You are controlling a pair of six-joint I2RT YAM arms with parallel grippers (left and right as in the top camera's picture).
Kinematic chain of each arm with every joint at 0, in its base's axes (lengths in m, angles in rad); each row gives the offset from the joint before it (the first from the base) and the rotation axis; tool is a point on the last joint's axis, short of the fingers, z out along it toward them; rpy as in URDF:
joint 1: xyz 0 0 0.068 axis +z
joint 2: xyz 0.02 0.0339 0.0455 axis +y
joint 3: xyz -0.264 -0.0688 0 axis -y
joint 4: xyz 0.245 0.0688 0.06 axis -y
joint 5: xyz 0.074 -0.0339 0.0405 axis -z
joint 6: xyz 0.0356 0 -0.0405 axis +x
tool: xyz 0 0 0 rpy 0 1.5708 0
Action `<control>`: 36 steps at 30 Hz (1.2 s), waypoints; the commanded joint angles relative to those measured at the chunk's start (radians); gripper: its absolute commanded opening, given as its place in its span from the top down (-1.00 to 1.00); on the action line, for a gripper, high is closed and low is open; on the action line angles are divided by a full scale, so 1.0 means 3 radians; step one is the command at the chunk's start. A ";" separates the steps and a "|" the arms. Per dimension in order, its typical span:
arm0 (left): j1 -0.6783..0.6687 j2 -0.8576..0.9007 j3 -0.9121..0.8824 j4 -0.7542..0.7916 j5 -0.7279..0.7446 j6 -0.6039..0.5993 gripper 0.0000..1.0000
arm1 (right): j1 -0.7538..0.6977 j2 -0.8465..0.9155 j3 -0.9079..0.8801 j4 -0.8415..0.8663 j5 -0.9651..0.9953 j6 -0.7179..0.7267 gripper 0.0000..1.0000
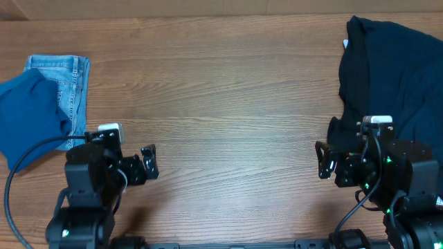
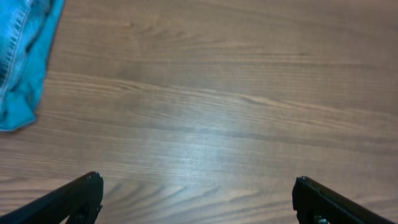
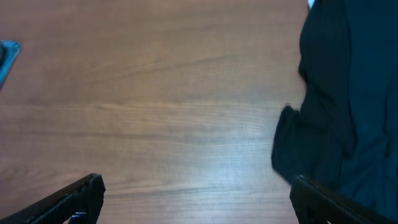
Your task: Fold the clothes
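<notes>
Left pincer point(image 1: 151, 162) and right pincer point(image 1: 322, 160) agape; one navy garment point(image 1: 394, 62), one mid-blue top point(image 1: 28, 114), one pair of jeans point(image 1: 69, 76).

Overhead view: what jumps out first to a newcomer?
A big dark navy garment lies crumpled at the far right of the table. At far left, a mid-blue top overlaps small light-blue jeans. The left arm and right arm sit at the near edge, jaws open and empty.

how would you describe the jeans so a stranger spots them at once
Look at the far left edge of the wooden table, where two blue garments overlap. The jeans are the paler, stitched denim piece, partly covered by the plain mid-blue top.
</notes>
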 commanded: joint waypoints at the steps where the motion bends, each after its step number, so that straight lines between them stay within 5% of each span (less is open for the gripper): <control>1: -0.0022 0.0121 -0.0158 0.0337 0.0003 -0.0385 -1.00 | -0.0004 -0.0011 -0.0028 -0.0078 0.0031 0.0013 -1.00; 24: -0.0022 0.1513 -0.0169 0.0242 -0.0001 -0.0385 -1.00 | -0.0004 -0.0072 -0.0039 -0.0072 0.0142 -0.0014 -1.00; 29: -0.0022 0.1754 -0.0169 0.0242 -0.0001 -0.0385 -1.00 | -0.0004 -0.0544 -0.0248 0.0123 0.0294 -0.0015 -1.00; 36: -0.0022 0.2015 -0.0169 0.0243 -0.0001 -0.0385 -1.00 | -0.0004 -0.1776 -0.1451 0.1133 0.0277 -0.0011 -1.00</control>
